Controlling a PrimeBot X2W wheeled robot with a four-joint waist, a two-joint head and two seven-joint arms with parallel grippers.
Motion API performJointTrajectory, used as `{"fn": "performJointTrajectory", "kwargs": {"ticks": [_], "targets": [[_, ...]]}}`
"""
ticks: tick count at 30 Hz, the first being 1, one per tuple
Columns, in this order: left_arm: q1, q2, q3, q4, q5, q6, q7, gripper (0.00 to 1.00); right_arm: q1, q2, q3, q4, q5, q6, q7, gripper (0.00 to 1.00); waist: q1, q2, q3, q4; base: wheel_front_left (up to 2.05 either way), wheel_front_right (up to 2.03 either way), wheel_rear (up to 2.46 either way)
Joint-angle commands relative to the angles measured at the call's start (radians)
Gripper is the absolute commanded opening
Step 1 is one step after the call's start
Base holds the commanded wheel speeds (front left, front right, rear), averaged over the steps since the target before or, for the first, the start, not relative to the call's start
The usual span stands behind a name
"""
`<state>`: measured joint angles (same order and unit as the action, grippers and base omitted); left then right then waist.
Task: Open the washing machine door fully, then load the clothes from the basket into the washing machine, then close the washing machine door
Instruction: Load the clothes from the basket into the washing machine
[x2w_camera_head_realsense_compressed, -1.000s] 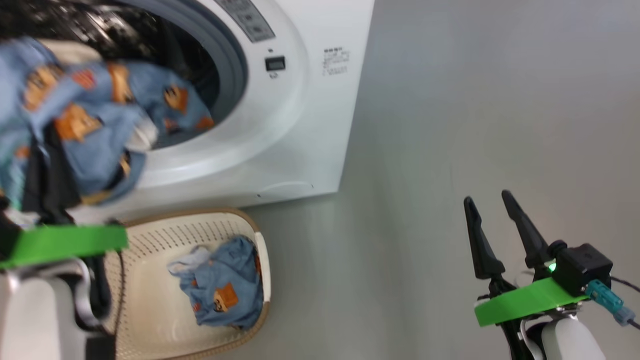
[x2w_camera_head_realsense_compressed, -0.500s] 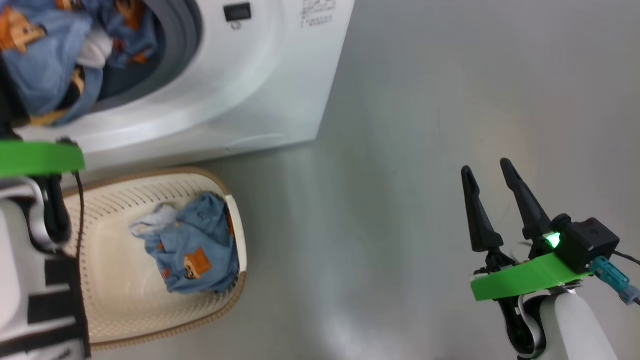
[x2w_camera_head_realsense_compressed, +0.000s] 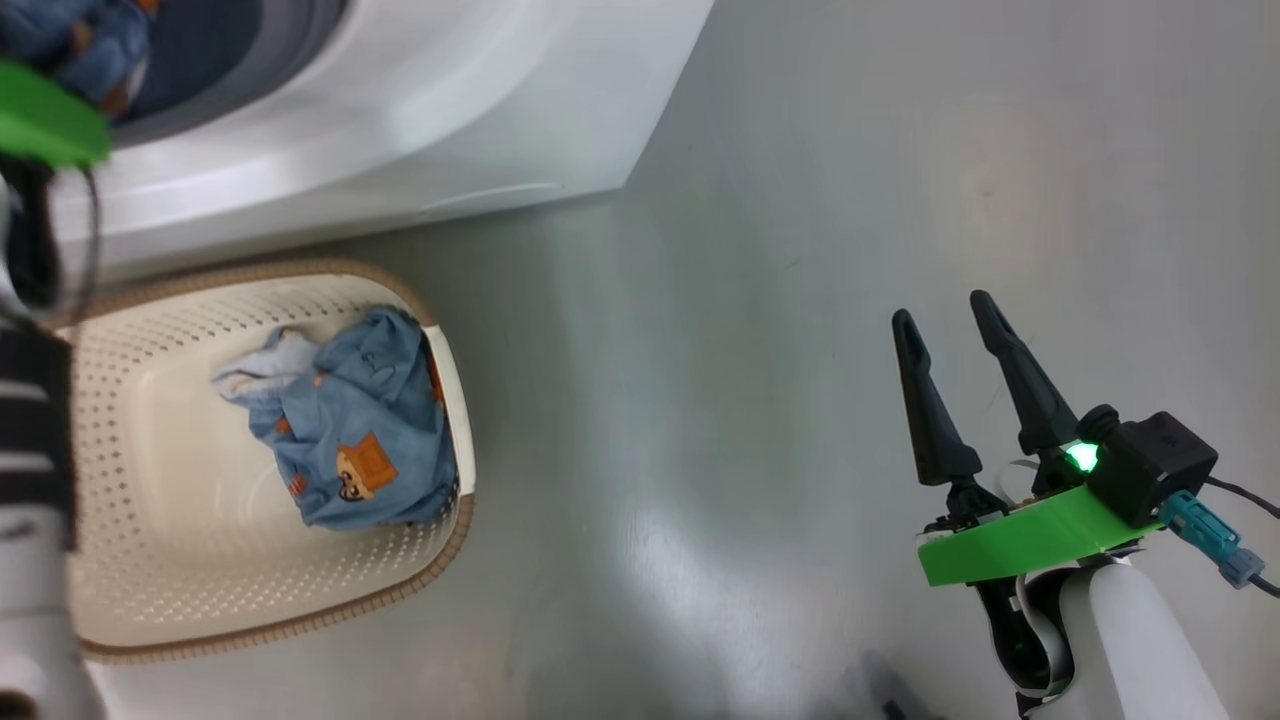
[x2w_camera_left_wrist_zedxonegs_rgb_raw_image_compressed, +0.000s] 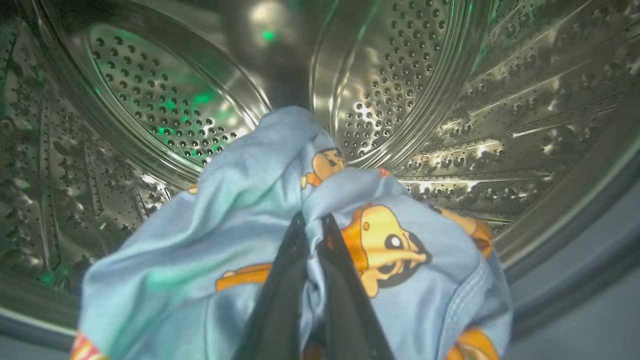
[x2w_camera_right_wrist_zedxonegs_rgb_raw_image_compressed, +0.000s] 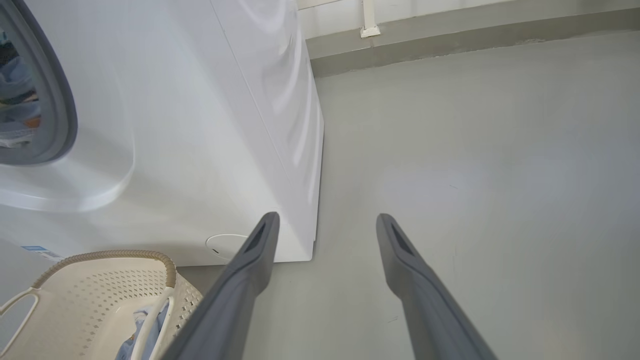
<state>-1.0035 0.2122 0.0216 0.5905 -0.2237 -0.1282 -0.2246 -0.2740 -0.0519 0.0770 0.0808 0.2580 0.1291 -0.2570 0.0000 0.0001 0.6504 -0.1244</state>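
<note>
You are facing the washer (x2w_camera_head_realsense_compressed: 400, 110), which is standing at your front left on the floor (x2w_camera_head_realsense_compressed: 760, 300), with the wall (x2w_camera_right_wrist_zedxonegs_rgb_raw_image_compressed: 425, 6) running behind it. The basket (x2w_camera_head_realsense_compressed: 130, 560) is sitting on the floor just before the washer, near its foot. A garment (x2w_camera_head_realsense_compressed: 350, 440) is lying in the basket, against its right end. Your left gripper (x2w_camera_left_wrist_zedxonegs_rgb_raw_image_compressed: 312, 220) is reaching into the drum (x2w_camera_left_wrist_zedxonegs_rgb_raw_image_compressed: 150, 100), with clothes (x2w_camera_left_wrist_zedxonegs_rgb_raw_image_compressed: 200, 240) bunching between and around its fingers. Your right gripper (x2w_camera_head_realsense_compressed: 942, 306) is hanging over the floor, well to the right of basket and washer, touching neither.
</note>
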Motion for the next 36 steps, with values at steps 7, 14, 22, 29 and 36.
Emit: {"fn": "performJointTrajectory", "kwargs": {"ticks": [7,14,22,29,36], "targets": [[-0.174,0.103,-0.056,0.078,-0.009,-0.002,0.03,0.0,-0.015,0.002,0.042,-0.035,0.017,0.002,-0.005,1.0,0.0,-0.0001,0.068,-0.006,0.0,0.0,0.0],[-0.289,0.112,-0.132,0.16,-0.065,-0.002,0.079,0.0,-0.028,0.002,0.057,-0.035,0.035,0.002,-0.005,1.0,0.0,-0.0001,0.117,-0.024,0.0,0.0,0.0],[-0.378,0.166,-0.182,0.195,-0.056,-0.002,-0.007,0.0,-0.04,0.002,0.084,-0.041,0.057,0.002,-0.005,1.0,0.0,-0.0001,0.161,-0.055,0.0,0.0,0.0],[-0.356,0.187,-0.122,-0.105,0.031,0.015,-0.037,0.0,-0.057,0.002,0.092,-0.044,0.071,0.002,-0.005,1.0,0.0,-0.0001,0.2,-0.072,0.0,0.0,0.0],[-0.277,0.169,-0.078,-0.102,0.047,0.009,-0.037,0.0,-0.062,0.002,0.094,-0.036,0.075,0.002,-0.005,1.0,0.0,-0.0001,0.194,-0.069,0.0,0.0,0.0]]}}
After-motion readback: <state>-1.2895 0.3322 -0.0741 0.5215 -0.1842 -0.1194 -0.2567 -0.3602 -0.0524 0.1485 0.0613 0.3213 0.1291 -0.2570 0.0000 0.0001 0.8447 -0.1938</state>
